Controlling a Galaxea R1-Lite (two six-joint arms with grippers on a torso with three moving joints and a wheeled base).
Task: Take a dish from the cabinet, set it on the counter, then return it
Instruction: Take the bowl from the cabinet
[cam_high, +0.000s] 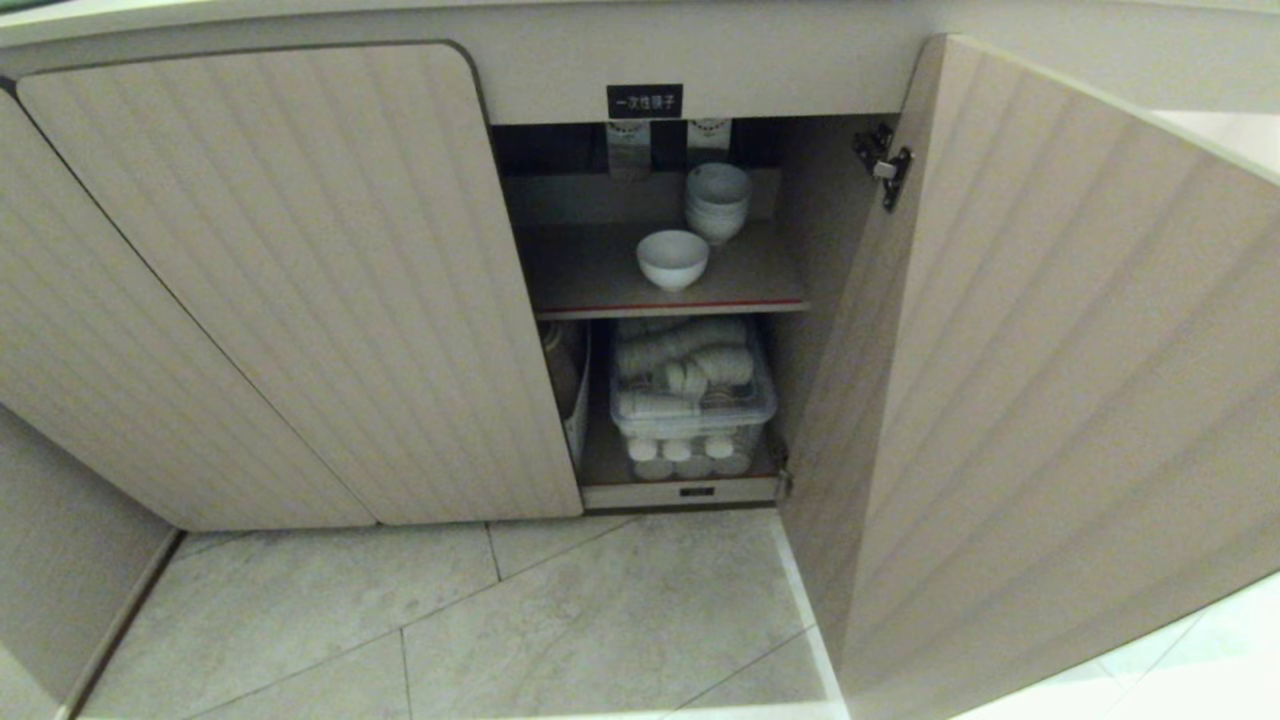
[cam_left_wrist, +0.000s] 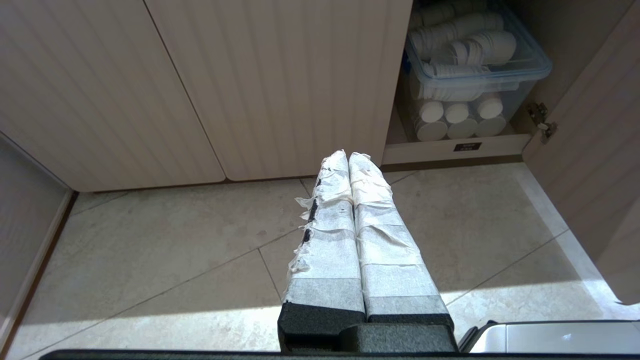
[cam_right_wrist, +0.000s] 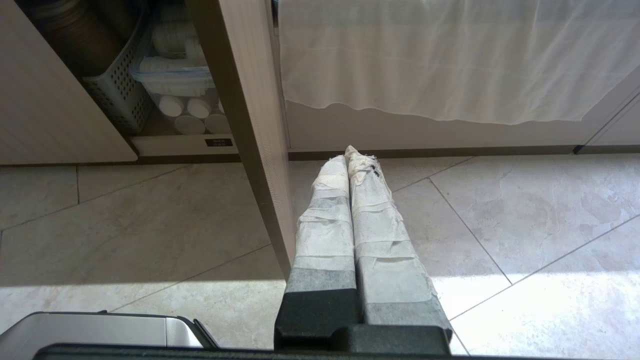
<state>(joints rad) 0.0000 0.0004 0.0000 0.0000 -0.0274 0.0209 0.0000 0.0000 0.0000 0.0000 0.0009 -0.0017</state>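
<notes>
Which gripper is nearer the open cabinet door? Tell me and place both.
Right. The right gripper hangs low over the floor, just beside the open door's edge. The left gripper hangs before the closed door, across the opening from it.

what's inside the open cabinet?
Upper shelf: single white bowl, stack of bowls behind it. Below: clear lidded bin of white cups, perforated basket beside it. Left half hidden behind the closed door.

The cabinet (cam_high: 300, 280) wears pale beige doors ribbed with fine vertical flutes, a small black label (cam_high: 645, 101) lettered in white above. The shelf (cam_high: 600, 275) is edged in red — the dish (cam_high: 672, 258) on it plain white. Floor tiles (cam_high: 560, 620) are mottled grey — grippers' fingers (cam_left_wrist: 345, 200) wrapped in white tape.
</notes>
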